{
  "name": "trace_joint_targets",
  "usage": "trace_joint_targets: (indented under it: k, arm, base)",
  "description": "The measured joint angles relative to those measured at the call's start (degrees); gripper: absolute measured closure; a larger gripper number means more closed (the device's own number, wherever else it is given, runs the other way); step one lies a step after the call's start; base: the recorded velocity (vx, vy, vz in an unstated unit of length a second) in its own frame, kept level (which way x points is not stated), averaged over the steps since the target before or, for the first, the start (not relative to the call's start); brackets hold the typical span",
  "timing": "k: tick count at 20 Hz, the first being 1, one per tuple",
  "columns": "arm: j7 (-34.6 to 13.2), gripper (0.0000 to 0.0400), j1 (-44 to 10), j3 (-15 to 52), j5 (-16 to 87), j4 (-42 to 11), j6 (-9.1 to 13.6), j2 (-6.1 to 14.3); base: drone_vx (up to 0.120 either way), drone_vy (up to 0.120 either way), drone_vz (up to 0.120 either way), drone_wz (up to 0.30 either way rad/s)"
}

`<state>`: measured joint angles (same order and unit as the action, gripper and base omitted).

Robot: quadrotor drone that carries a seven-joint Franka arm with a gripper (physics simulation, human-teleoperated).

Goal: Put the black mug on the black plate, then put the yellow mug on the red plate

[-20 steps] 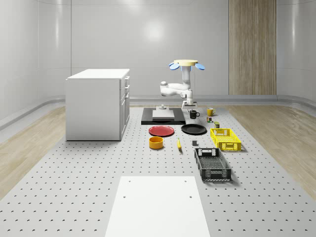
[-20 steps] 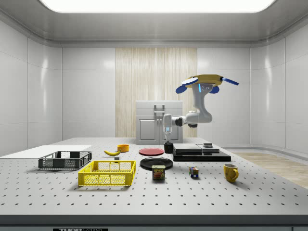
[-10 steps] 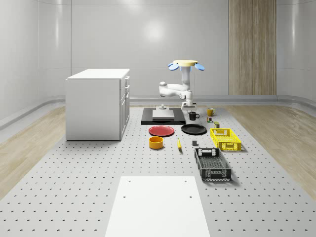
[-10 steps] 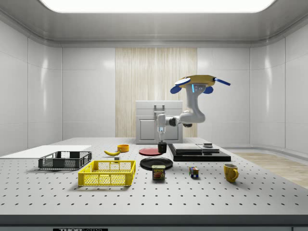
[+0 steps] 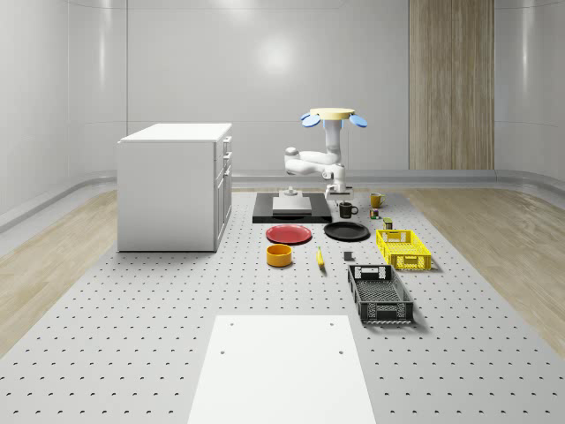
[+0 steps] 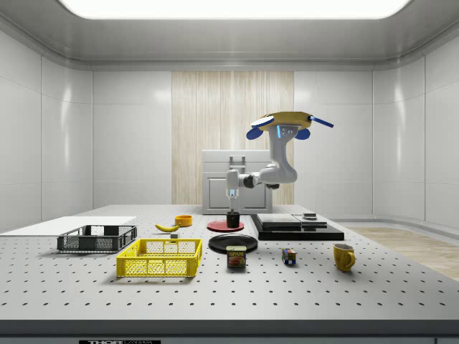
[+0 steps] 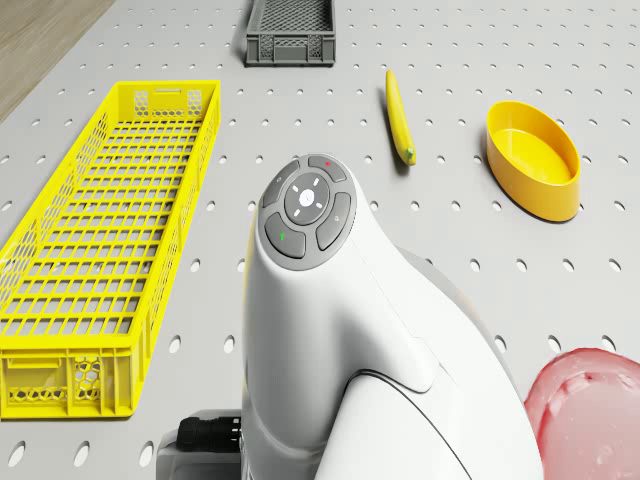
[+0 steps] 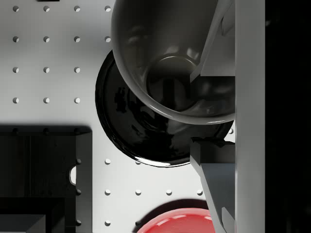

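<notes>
Whole-scene view: the drone hovers above the far end of the perforated table, near a flat black platform. Its white arm drops from the drone body, bends out sideways toward the view's left, then folds back down so that the gripper points straight down. The black mug hangs under the gripper, lifted off the table, above the far edge of the black plate. The red plate lies just beside the black plate, on the view's left. The yellow mug stands on the table farther back, to the view's right. Side view: the drone floats well above the table, the arm's forearm reaching level toward the view's left and the gripper hanging vertically. The black mug is held clear above the black plate; the yellow mug sits well apart at the view's right. Drone view: the arm's wrist housing looms close over the table, near a yellow basket, a banana and a yellow bowl. Wrist view: the fingers pinch the black mug's rim, with the black plate directly beneath and the red plate's edge nearby.
</notes>
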<state>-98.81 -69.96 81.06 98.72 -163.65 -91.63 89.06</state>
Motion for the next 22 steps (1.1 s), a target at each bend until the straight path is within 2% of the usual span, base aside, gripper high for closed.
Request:
trace_joint_targets:
  k: [11, 22]
  arm:
    - [-0.1, 0.029, -1.1, -8.1, 7.6, 1.6, -3.1, 0.5]
    - [-0.1, 0.029, -2.6, -15.2, 14.3, 4.0, -5.5, -0.2]
  base:
    - [0.0, 0.0, 0.0, 0.0]
    - [0.0, 0.0, 0.0, 0.0]
